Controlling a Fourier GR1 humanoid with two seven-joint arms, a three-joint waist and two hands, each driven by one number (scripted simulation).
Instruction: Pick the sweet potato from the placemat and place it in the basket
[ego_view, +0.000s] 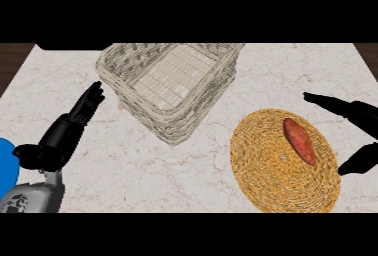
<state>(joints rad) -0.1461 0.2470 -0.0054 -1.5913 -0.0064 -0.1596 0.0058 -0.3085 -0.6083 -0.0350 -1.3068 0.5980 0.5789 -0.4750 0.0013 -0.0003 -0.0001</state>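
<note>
One marble bench (184, 175) carries one wicker basket (171, 85) at the far middle and one round woven placemat (273, 170) at the near right, with bare marble between them. One sweet potato (300, 141) lies on the placemat's right half. The left hand (70, 127) rests released left of the basket; the right hand (354, 130) is spread open just right of the placemat, at the view's right edge.

Basket (168, 85) wicker – placemat (273, 170) woven straw – counter (184, 170) marble.
</note>
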